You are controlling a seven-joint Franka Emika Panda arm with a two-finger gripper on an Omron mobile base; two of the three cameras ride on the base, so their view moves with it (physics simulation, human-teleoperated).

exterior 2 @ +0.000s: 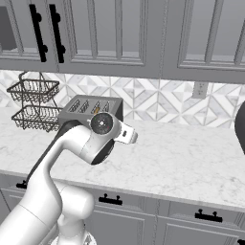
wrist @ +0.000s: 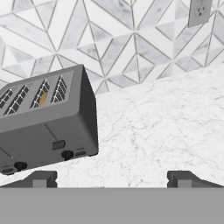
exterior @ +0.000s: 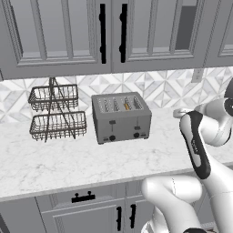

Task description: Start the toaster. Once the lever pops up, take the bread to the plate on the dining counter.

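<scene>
My gripper (wrist: 112,178) is spread wide w/ nothing between the tips, hanging over bare white marble counter (wrist: 157,127). Boxy grey brushed-metal four-slot toaster (wrist: 46,120) sits at approx 10 o'clock from the tips in hand view, well apart. Tan bread slice (exterior: 127,106) sits down in one slot. Black two-tier wire basket (exterior: 55,113) stands just beside toaster, at its 9 o'clock in left base view.

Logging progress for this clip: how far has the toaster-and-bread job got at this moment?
Done: nothing visible yet. The bread sits in a slot of the toaster, whose levers look unpressed. In hand: the gripper, open and empty, hangs over the counter to the toaster's right, apart from it. Left: press a lever, wait for the pop-up, carry the bread to the plate.
</scene>
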